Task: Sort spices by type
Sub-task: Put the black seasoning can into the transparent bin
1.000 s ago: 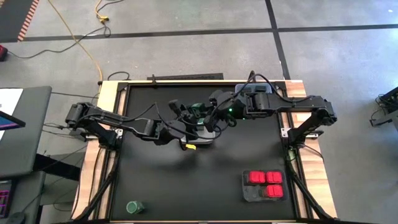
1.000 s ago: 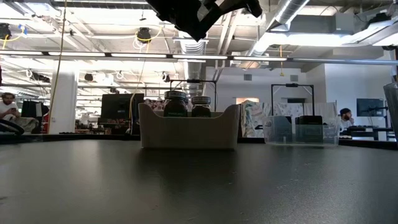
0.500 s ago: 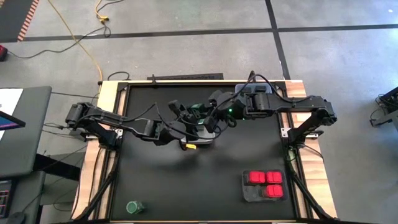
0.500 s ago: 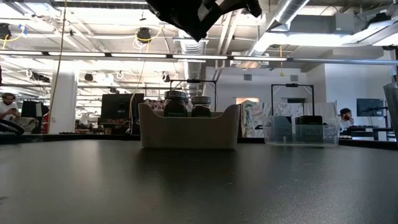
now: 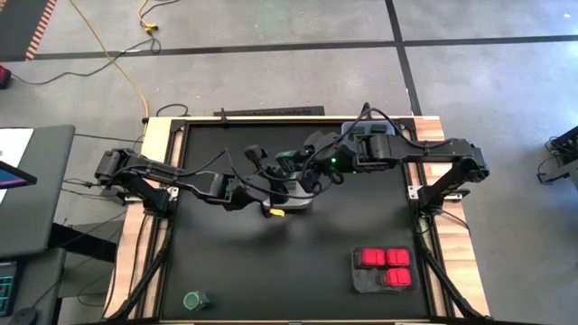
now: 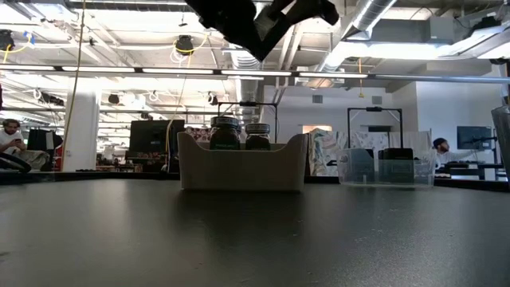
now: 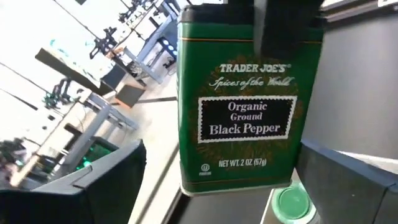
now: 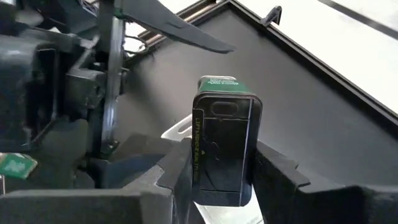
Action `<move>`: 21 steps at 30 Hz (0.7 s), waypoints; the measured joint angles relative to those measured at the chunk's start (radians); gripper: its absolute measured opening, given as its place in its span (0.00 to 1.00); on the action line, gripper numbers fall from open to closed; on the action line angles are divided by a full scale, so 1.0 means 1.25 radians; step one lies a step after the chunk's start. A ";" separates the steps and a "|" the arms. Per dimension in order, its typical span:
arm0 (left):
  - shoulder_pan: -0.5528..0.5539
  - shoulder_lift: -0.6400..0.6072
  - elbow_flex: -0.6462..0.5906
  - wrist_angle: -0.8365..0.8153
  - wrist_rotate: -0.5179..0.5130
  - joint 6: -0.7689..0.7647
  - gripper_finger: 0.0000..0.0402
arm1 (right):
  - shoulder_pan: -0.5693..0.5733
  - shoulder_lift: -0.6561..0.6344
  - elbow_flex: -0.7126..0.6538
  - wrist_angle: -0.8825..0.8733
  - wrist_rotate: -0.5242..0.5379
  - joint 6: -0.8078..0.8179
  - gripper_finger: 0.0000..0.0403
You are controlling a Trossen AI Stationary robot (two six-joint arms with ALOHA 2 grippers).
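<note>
Black tabletop (image 5: 271, 262) inside a wooden frame, open workshop room beyond — right gripper (image 8: 221, 177) pinching a black pepper tin (image 8: 224, 146) above table centre, left gripper (image 7: 249, 186) spread beside it, apparently not touching.

Grey concrete floor (image 5: 271, 77) with black lines; exposed ceiling ducts (image 6: 374, 16), strip lights.

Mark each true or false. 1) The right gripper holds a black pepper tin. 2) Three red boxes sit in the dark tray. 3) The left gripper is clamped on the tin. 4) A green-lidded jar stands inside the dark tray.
1) True: the right gripper is shut on the black pepper tin.
2) True: three red boxes lie in the dark tray.
3) False: the left gripper is open around it.
4) False: the green-lidded jar stands alone near the table's front left corner.
</note>
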 joint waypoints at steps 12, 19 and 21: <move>-0.059 -0.005 0.001 -0.127 -0.083 0.127 0.97 | -0.012 -0.065 0.000 -0.165 0.037 0.008 0.40; -0.038 0.000 0.002 -0.154 0.170 -0.074 0.96 | -0.011 -0.111 -0.041 -0.227 0.065 0.023 0.40; -0.012 0.003 0.002 -0.152 0.317 -0.110 0.96 | -0.012 -0.122 -0.069 -0.229 0.069 0.018 0.40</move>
